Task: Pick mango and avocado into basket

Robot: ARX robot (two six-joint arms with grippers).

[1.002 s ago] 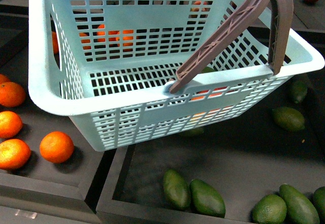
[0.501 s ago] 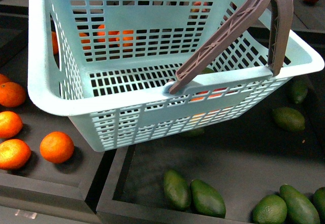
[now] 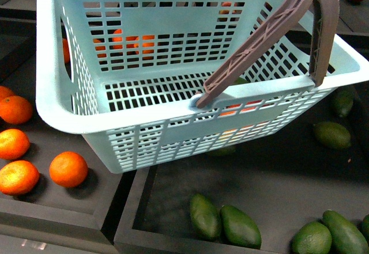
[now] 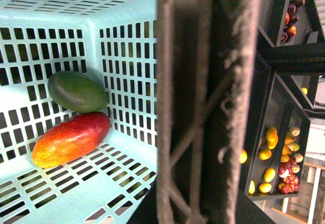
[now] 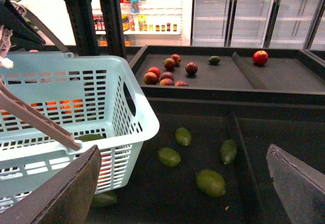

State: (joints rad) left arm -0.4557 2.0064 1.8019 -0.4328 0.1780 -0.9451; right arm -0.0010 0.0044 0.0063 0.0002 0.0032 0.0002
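Mango (image 4: 71,139) and avocado (image 4: 77,91) are both in the basket (image 3: 115,113), touching, long axes angled to each other on the slotted floor. Handle (image 4: 208,102) fills the left wrist view, so the left tool likely carries it; grip unseen, cannot tell. Right tool (image 5: 185,183) hangs spread, empty, right of the basket.

Neither arm shows in the front view. The right gripper (image 5: 185,183) hangs wide open, its two dark fingers (image 5: 61,193) spread far apart at the picture's lower corners with nothing between them. The left wrist view is filled by a brown bar; the left gripper's own state cannot be told.
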